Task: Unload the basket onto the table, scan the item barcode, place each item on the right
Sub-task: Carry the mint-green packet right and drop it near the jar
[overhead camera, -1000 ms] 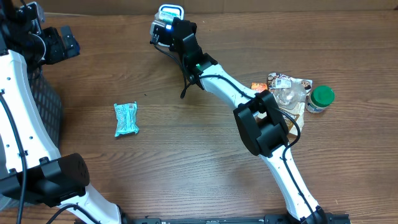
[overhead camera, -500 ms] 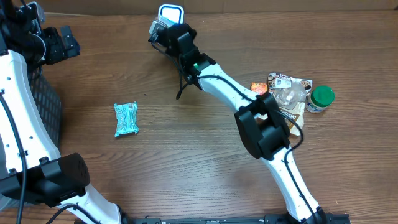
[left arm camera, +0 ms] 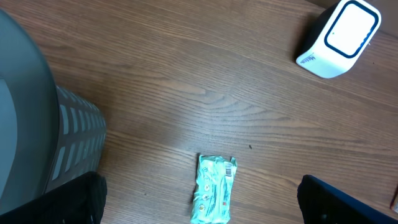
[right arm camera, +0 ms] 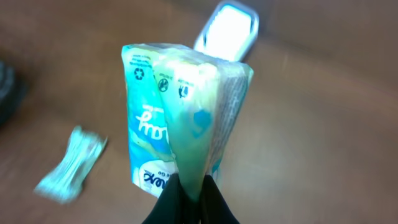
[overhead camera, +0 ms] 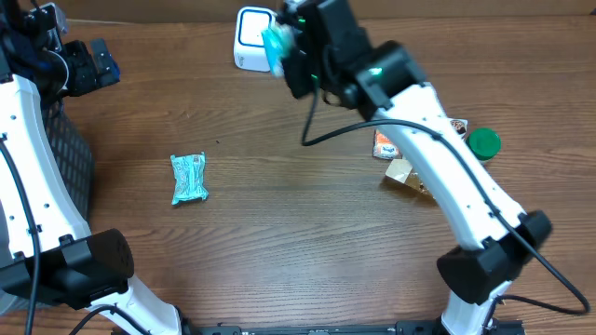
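Wooden table (overhead camera: 279, 233). Left gripper (overhead camera: 91, 63) spread wide, empty, well left of scanner (overhead camera: 250, 37). Right gripper (right arm camera: 189, 186) clenched on teal soft pack (right arm camera: 180, 112), lifted just right of scanner. Small teal packet (overhead camera: 189, 177) lies flat, well apart from scanner, toward robot.

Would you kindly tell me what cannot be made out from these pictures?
- Barcode on the held pouch: the right wrist view shows only a printed face, its lower end pinched in the right hand.
- Gap between that pouch and the scanner: overhead, the right arm covers most of the pouch.
- Items beside the green lid: overhead, partly behind the arm.
- Print on the table pouch: too small overhead.
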Available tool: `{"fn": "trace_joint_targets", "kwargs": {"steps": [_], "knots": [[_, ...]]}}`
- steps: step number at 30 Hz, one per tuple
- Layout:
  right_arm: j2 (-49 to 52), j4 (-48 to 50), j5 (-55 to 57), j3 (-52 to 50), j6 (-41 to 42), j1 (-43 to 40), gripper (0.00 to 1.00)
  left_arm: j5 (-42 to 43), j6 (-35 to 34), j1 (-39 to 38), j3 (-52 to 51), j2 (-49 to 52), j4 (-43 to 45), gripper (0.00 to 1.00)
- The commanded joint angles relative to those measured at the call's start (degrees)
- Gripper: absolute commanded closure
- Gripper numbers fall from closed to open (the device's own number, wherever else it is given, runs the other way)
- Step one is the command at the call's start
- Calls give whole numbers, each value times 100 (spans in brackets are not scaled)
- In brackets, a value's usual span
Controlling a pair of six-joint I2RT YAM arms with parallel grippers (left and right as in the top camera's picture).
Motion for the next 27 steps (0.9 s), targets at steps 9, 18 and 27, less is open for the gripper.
{"fn": "trace_joint_targets", "kwargs": {"steps": [9, 18, 27], "knots": [[269, -522, -649, -1781, 597, -586, 96, 59, -39, -17, 35, 2, 22, 0], [269, 420, -686, -3501, 741, -1475, 96, 59, -39, -17, 35, 2, 22, 0], [267, 330, -876, -3611, 739, -2000, 0, 59, -39, -17, 35, 2, 22, 1]]}}
